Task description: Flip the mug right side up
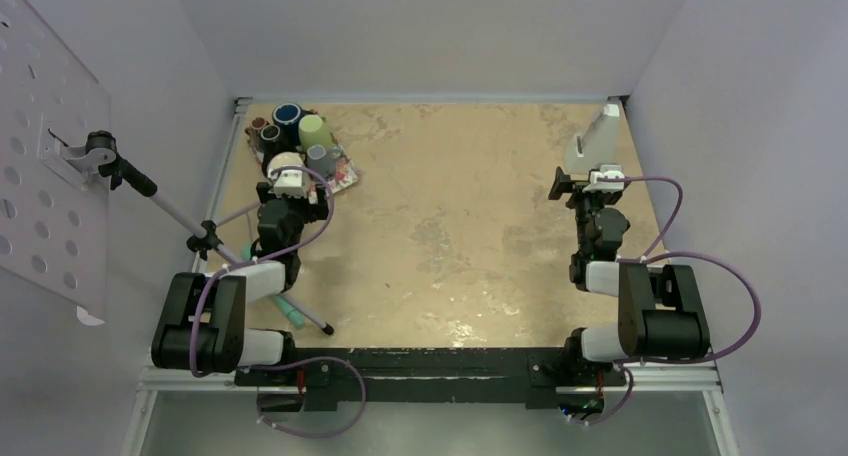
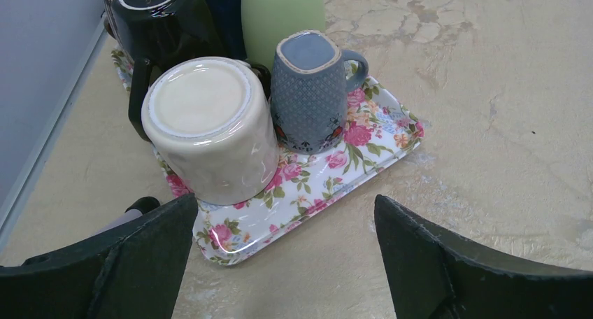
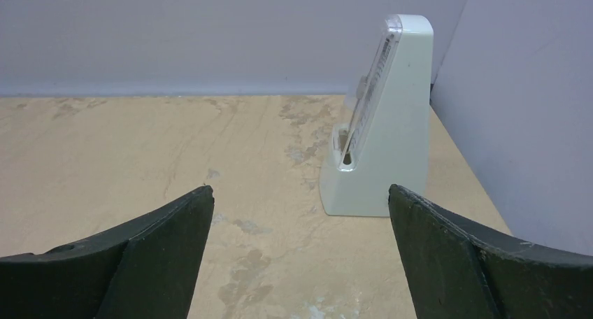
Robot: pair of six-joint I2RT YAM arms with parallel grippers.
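Your left gripper (image 2: 285, 214) had its jaws spread wide with nothing between them. They framed the lower centre of the left wrist view, short of the mugs. Just beyond them, centre left in that view, the cream mug (image 2: 210, 130) stood base up on the near corner of the floral tray (image 2: 377, 140). A grey-blue mug (image 2: 308, 95), also base up, stood just beside it on the right. A black mug (image 2: 164, 18) and a light green mug (image 2: 280, 11) crowded the upper left.

Your right gripper (image 3: 301, 193) was likewise spread and empty. It faced a white metronome (image 3: 391, 144) at the right of its view, well apart from the tray.

You were at the approach, I judged, with nothing gripped yet. The cream mug looked the likeliest target, being nearest the jaws.

The next move called for closing on its wall without nudging the grey-blue neighbour. It would then need lifting clear of the tray before being rolled over. I could not make out its handle for certain.
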